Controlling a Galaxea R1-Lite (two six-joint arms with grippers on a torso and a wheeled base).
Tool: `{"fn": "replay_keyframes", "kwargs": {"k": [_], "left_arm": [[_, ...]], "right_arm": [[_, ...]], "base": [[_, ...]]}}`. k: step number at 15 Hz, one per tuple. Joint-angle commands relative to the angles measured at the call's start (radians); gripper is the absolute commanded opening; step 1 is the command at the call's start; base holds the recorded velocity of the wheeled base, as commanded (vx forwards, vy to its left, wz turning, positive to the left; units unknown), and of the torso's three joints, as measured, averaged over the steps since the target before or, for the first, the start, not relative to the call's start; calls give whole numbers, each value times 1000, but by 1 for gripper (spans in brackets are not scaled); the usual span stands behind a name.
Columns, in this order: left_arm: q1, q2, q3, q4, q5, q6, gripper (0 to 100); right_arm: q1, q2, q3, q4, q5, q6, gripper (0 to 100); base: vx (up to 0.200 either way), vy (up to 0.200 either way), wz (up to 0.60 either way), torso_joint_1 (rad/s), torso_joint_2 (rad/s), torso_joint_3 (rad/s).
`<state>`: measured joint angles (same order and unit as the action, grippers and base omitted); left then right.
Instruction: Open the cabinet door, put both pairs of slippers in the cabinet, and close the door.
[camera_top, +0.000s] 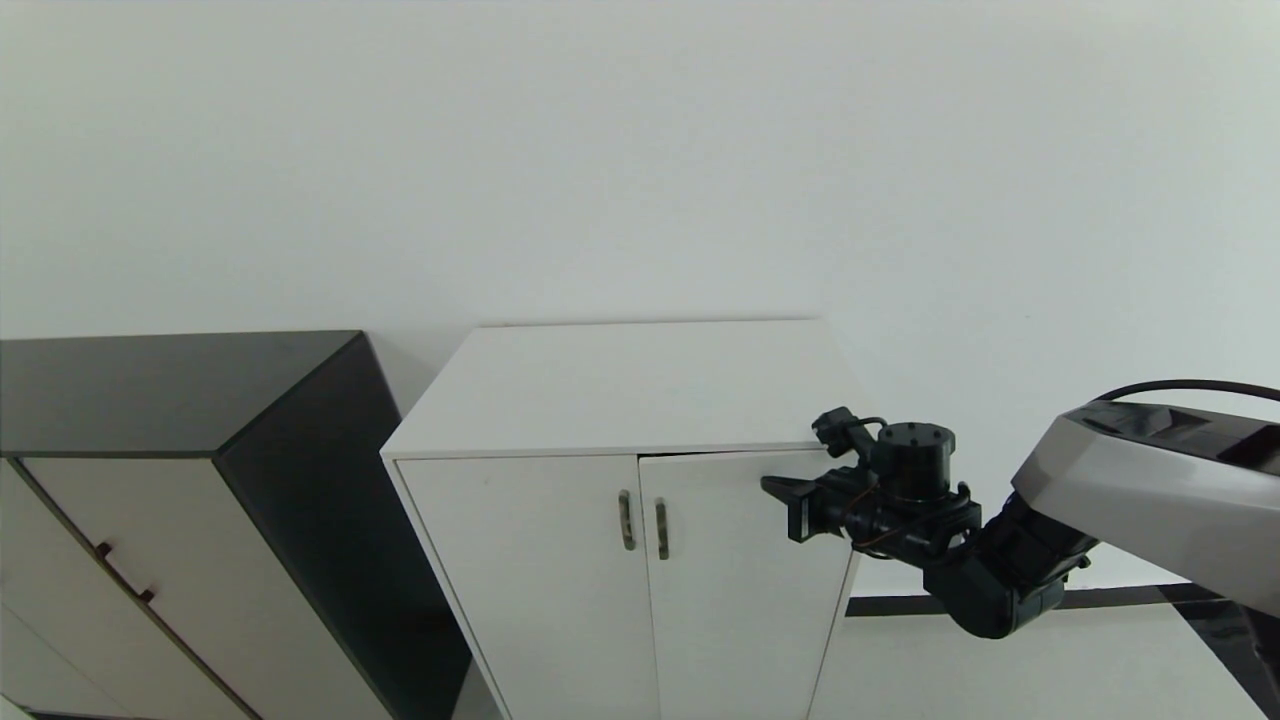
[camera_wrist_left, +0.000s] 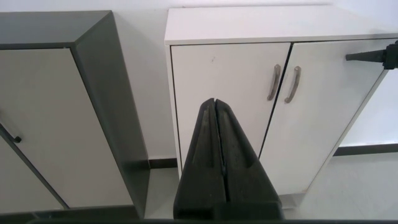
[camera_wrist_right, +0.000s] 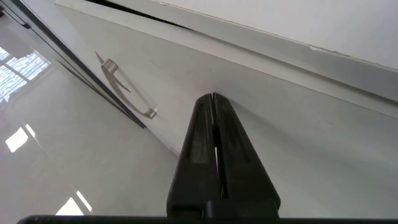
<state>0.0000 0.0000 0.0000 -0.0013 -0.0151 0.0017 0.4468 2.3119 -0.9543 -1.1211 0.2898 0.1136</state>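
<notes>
Black fingers (camera_wrist_right: 202, 149) at white cabinet door (camera_top: 745, 600)

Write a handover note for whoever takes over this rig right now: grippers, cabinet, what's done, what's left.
Left gripper: jaws shut, empty, held back in front of the white two-door cabinet.
Right gripper: jaws shut, empty, tip at the upper face of the right door, to the side of its metal bar handle.
Doors: left door flush; right door has a thin dark gap along its top.
Done: cannot tell whether the slippers are inside.
Left: check that, then press the right door fully shut.
</notes>
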Motion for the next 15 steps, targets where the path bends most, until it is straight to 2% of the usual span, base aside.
{"fn": "replay_keyframes", "kwargs": {"k": [1,15], "left_arm": [[0,2,0,0,0,0,0],[0,2,0,0,0,0,0]], "right_arm": [[0,1,-1,0,0,0,0],[-7,17,-20,0,0,0,0]], "base": [[0,0,0,0,0,0],[0,0,0,0,0,0]]}}
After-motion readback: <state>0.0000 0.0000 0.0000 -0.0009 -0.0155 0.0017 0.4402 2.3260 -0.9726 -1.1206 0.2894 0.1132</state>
